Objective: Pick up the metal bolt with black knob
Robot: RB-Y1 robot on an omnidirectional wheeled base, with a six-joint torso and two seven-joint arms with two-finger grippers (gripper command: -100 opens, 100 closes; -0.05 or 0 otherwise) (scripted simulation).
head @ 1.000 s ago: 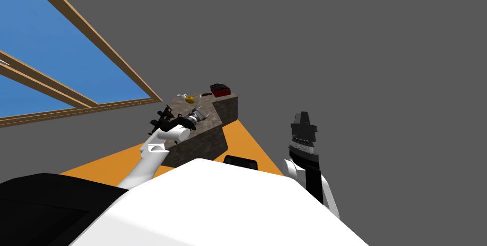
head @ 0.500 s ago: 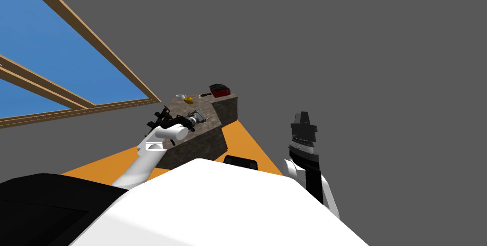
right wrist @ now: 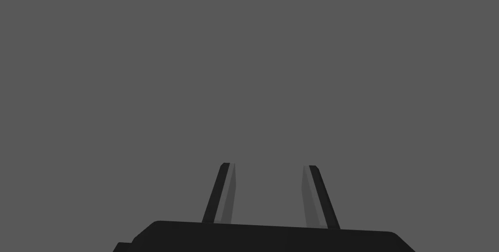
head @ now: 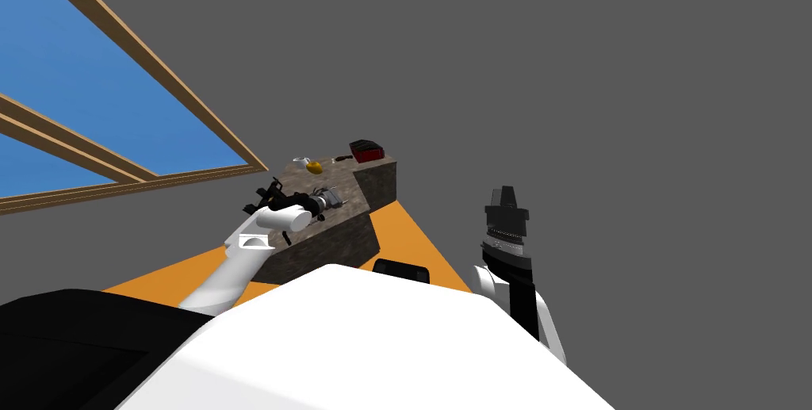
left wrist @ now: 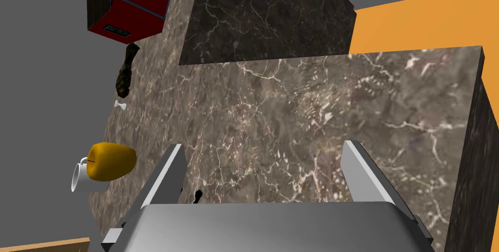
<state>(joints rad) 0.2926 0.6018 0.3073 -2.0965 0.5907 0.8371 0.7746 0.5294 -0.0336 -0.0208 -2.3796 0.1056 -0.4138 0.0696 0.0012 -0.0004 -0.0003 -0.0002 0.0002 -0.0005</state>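
Over the near end of a brown marbled counter (left wrist: 292,107), the left end effector (left wrist: 263,145) hangs spread wide and empty, having slid slightly toward the robot since a second ago. A tiny black-knobbed bolt (left wrist: 197,196) lies on the stone just inside one finger's base. At the robot's side, the right end effector (right wrist: 268,165) stays raised, parted, holding nothing.

L forearm (head: 238,266) white; R tool (right wrist: 267,165) blk, wrist (head: 505,243) grey-ribbed.
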